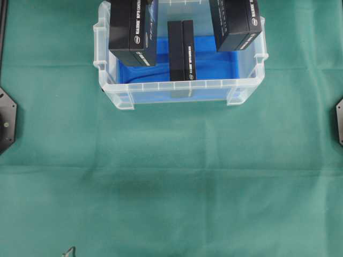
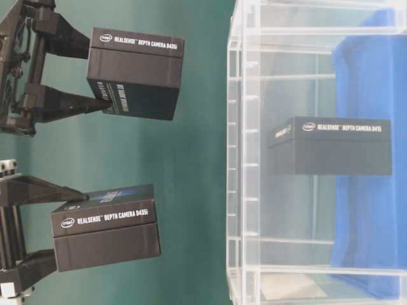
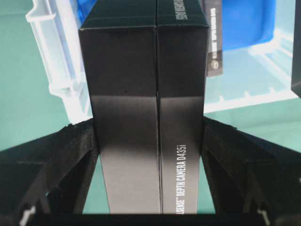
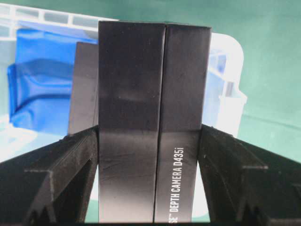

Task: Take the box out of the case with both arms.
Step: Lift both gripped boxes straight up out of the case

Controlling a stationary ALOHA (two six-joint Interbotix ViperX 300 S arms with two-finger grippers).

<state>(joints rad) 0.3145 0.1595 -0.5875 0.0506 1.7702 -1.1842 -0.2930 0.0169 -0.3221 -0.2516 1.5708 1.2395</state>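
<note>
Green cloth (image 1: 171, 187) lay under the case (image 1: 177, 92). One black box (image 1: 181, 51) stood inside the case on its blue lining (image 1: 211, 59). My left gripper (image 3: 150, 141) clamped a box (image 1: 133, 29) above the case; my right gripper (image 4: 149, 150) clamped another (image 1: 236, 21) above it.

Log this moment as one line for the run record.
left claw: shut on left box | right claw: shut on right box | both boxes: lifted above case | third box: in case

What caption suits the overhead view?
Two black boxes lifted above the clear case; a third remains inside.
</note>
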